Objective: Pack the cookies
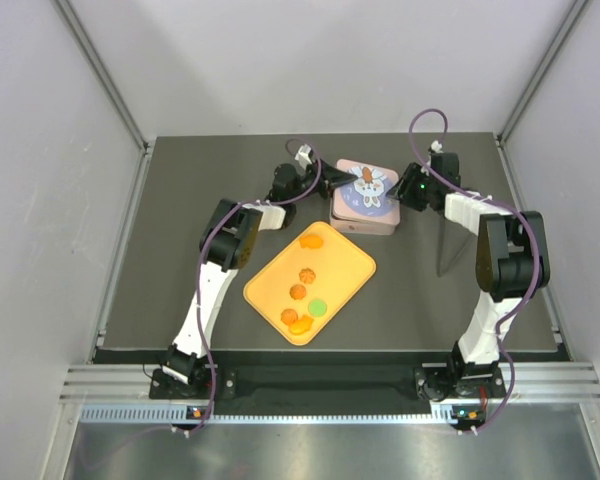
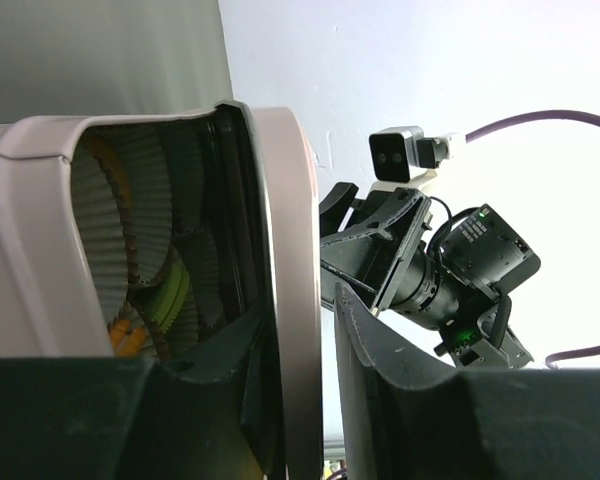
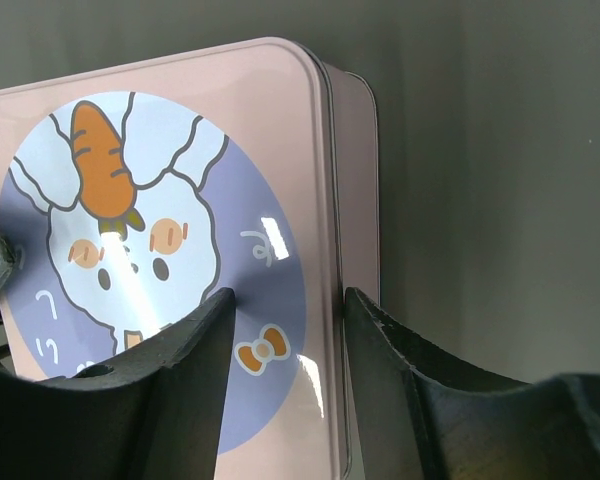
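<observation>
The pink tin stands at the back of the table, its bunny-print lid on top. Several orange cookies and a green one lie on the orange tray. My left gripper is at the tin's left edge. In the left wrist view the lid's rim passes between the fingers of that gripper, with a gap on the right. The lid is raised on this side, showing grey paper cups with a green cookie. My right gripper is part open at the lid's right edge.
The tray lies in front of the tin, near the table's middle. Both arms reach toward the tin from either side. Grey walls close in the table on the left, right and back.
</observation>
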